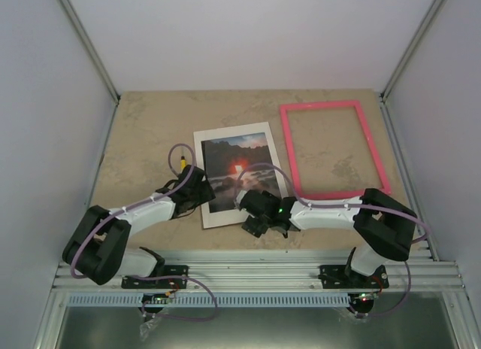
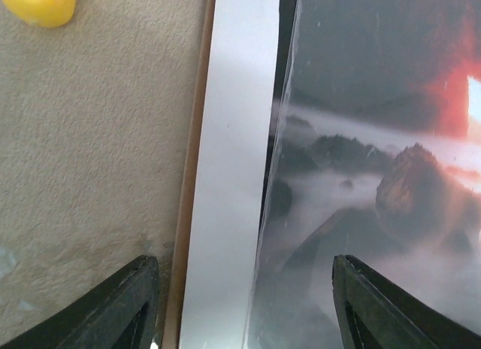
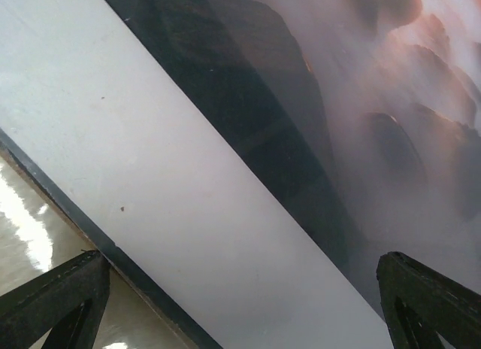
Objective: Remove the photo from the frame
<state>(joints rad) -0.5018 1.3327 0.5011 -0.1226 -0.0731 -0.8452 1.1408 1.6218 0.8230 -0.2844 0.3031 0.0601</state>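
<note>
The pink frame [image 1: 335,148] lies flat and empty at the back right of the table. The photo [image 1: 235,167], dark rocks with mist and a red sun, lies at the centre inside a white mat border [image 1: 222,218]. My left gripper [image 1: 201,189] is open over the photo's left edge; in the left wrist view its fingers [image 2: 124,304] straddle the mat strip [image 2: 225,176] and the photo [image 2: 376,153]. My right gripper [image 1: 254,206] is open over the near edge; in the right wrist view its fingers [image 3: 60,300] span the mat [image 3: 173,206] and photo [image 3: 338,123].
A brown backing board edge [image 2: 188,206] shows under the mat. A yellow piece [image 2: 41,3] sits at the top left of the left wrist view. A metal rail [image 1: 248,270] runs along the table's near edge. White walls close in both sides.
</note>
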